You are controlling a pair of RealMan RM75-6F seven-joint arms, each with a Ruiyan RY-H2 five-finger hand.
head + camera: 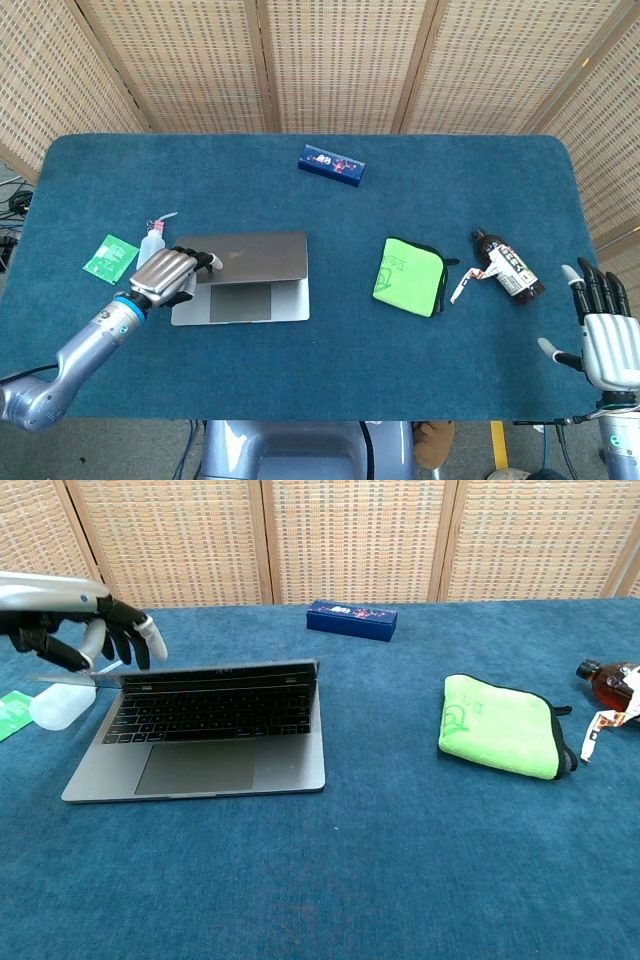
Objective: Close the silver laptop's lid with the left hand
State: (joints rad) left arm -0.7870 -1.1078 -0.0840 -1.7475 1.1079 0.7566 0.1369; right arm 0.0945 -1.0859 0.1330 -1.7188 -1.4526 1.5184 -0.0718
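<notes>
The silver laptop [245, 290] lies left of the table's middle. Its lid [258, 258] is tilted far down over the keyboard, and in the chest view the lid [215, 670] shows almost edge-on, a narrow gap above the keys. My left hand [170, 274] rests on the lid's left outer corner, fingers laid over its edge; the chest view shows the same hand [85, 632] with fingers hanging down past the lid's edge. My right hand [604, 334] stays at the table's near right corner, fingers spread, holding nothing.
A white squeeze bottle [152, 243] and a green packet [110, 255] lie just left of the laptop. A blue box [331, 164] sits at the back. A folded green cloth [408, 275] and a brown bottle [507, 266] lie to the right.
</notes>
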